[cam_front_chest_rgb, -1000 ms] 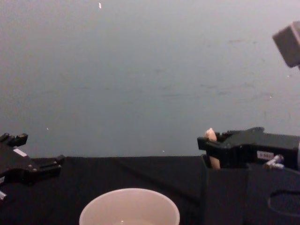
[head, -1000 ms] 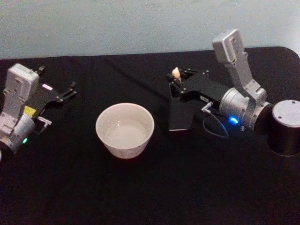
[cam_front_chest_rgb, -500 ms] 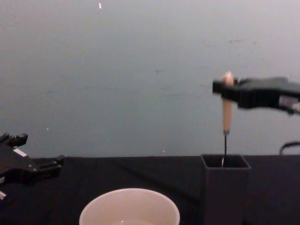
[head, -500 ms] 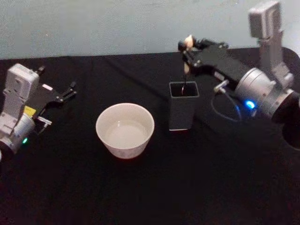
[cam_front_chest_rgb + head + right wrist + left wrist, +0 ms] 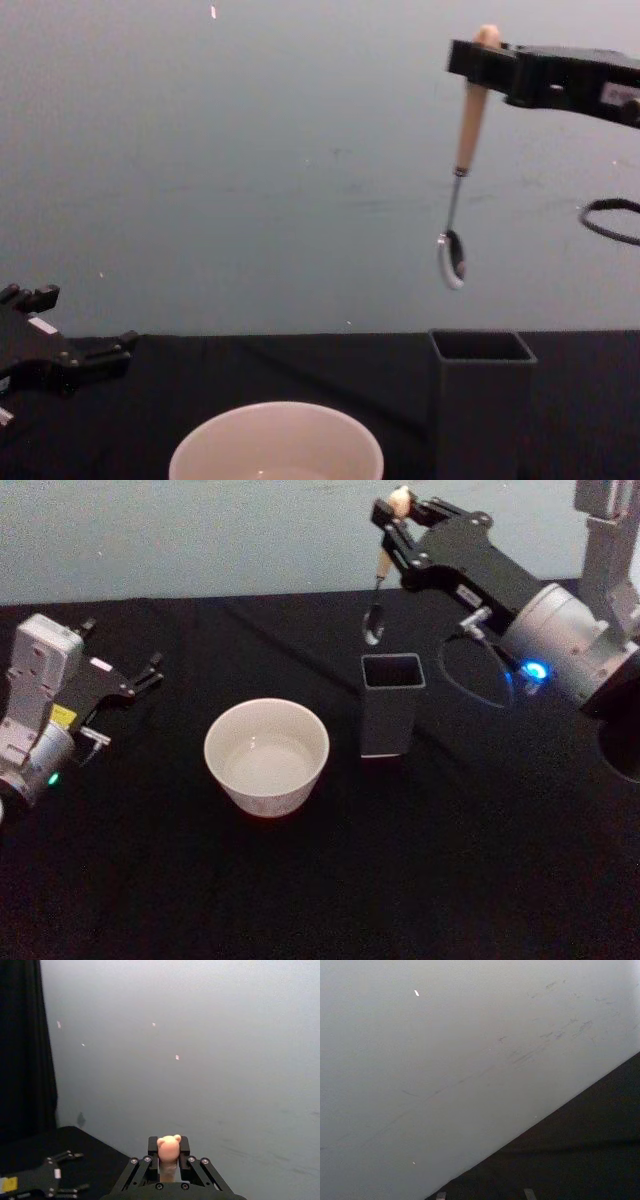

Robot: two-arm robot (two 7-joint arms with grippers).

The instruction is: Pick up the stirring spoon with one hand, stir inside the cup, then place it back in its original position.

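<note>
My right gripper (image 5: pixel 393 518) is shut on the stirring spoon (image 5: pixel 462 140) near its knobbed beige top, and the spoon hangs upright with its metal bowl (image 5: pixel 451 259) clear above the dark holder box (image 5: pixel 481 395). In the right wrist view the knob (image 5: pixel 169 1146) sticks up between the fingers (image 5: pixel 150 1146). The cream-white cup (image 5: pixel 266 756) stands on the black table, left of the holder box (image 5: pixel 389 704). At the table's left side my left gripper (image 5: pixel 152 673) rests open, holding nothing.
A black cloth (image 5: pixel 330 880) covers the table, with a pale wall behind it. A thin cable (image 5: pixel 480 685) loops under my right arm near the holder box. The left gripper's fingers (image 5: pixel 90 360) lie low at the left in the chest view.
My right gripper has risen with the spoon, pulling it fully out of the holder box; the bowl now hangs free above the box mouth. The left arm has not moved.
</note>
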